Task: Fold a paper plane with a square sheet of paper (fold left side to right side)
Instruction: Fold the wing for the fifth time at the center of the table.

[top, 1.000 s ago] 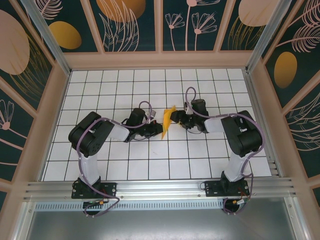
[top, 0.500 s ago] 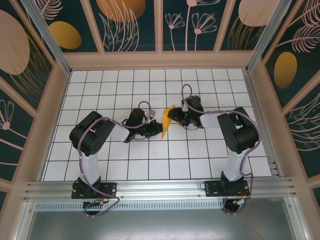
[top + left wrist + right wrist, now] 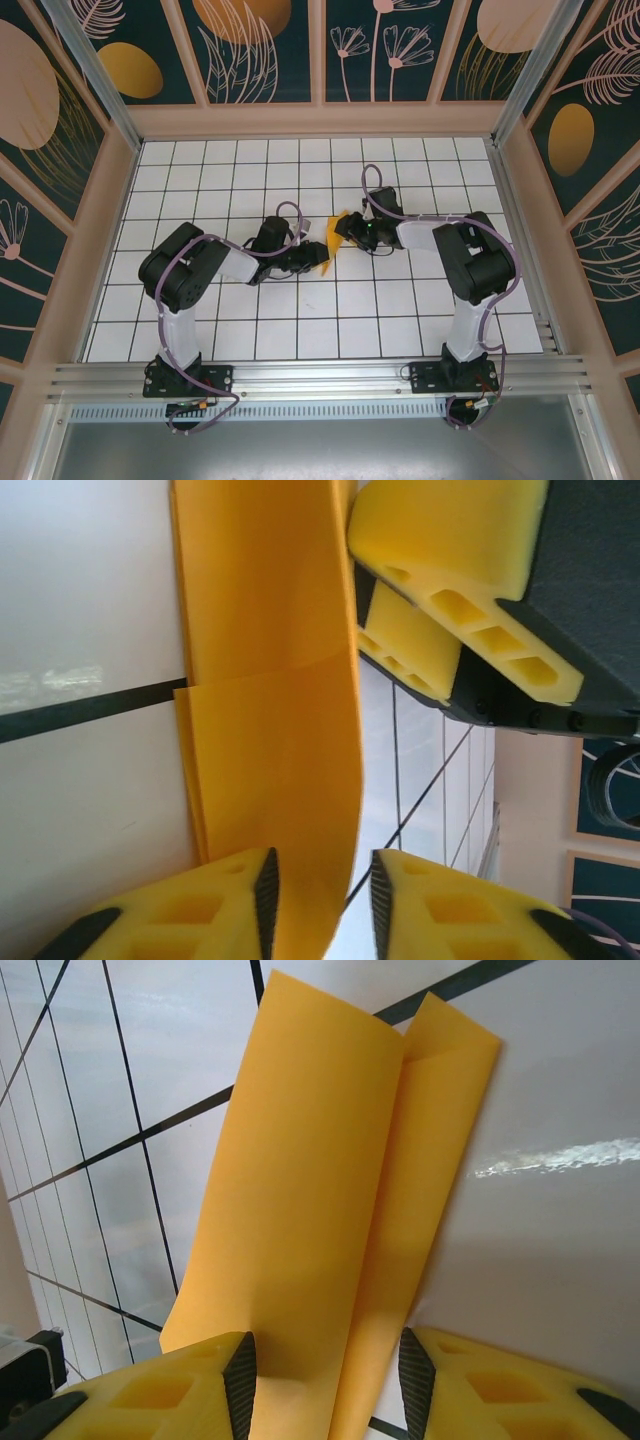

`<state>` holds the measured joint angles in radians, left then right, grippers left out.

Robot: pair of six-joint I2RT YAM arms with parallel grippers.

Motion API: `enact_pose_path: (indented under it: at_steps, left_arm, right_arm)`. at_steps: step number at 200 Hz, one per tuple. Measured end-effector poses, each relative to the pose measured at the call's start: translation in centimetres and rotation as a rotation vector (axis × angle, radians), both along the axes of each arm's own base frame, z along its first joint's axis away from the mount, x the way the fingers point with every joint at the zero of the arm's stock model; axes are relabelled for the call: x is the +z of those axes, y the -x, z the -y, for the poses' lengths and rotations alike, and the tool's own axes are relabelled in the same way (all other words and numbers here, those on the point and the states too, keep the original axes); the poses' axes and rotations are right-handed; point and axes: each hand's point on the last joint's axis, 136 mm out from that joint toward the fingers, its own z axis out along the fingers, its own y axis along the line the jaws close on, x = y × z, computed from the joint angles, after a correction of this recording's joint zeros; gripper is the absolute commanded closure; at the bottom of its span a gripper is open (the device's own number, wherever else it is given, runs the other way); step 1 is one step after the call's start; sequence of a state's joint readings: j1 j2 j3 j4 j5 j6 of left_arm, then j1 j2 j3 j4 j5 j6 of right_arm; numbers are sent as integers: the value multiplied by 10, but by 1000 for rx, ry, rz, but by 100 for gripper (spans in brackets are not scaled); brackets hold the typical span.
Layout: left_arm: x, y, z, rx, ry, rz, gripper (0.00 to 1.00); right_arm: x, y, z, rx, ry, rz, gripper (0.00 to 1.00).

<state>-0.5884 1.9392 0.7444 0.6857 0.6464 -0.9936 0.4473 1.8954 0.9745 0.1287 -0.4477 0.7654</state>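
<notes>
The orange-yellow sheet of paper [image 3: 330, 234] stands folded into a narrow, loosely curled strip near the table's middle, between both grippers. In the left wrist view the paper [image 3: 270, 730] rests against one pad of my left gripper [image 3: 322, 885], which is open with a clear gap to the other pad. My left gripper [image 3: 316, 258] is at the strip's near end. My right gripper [image 3: 345, 228] is at its far end, and its yellow fingers [image 3: 450, 570] show beyond the strip. In the right wrist view the curled paper [image 3: 320, 1180] runs between the open jaws of my right gripper [image 3: 328, 1365], touching one pad.
The white gridded table [image 3: 250, 180] is ringed by tan-framed dark green walls [image 3: 320, 120] with painted orange ovals and leaves. Both arms lie low, elbows folded outward toward the sides. An aluminium rail [image 3: 320, 380] runs along the near edge.
My left gripper has opened off the paper. My right gripper has slid a little left along the strip with its jaws narrowing. The strip looks lower and shorter from above.
</notes>
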Motion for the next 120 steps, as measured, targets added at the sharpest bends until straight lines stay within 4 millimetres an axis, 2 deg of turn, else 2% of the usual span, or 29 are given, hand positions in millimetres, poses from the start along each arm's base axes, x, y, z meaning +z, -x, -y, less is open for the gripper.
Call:
enact_pose_path:
  at_steps: [49, 120]
  left_arm:
    - [3, -4, -1, -1, -15, 6, 59]
    - [10, -10, 0, -8, -40, 37, 48]
  right_arm:
    - [0, 0, 0, 0, 1, -2, 55]
    - [0, 0, 0, 0, 2, -3, 55]
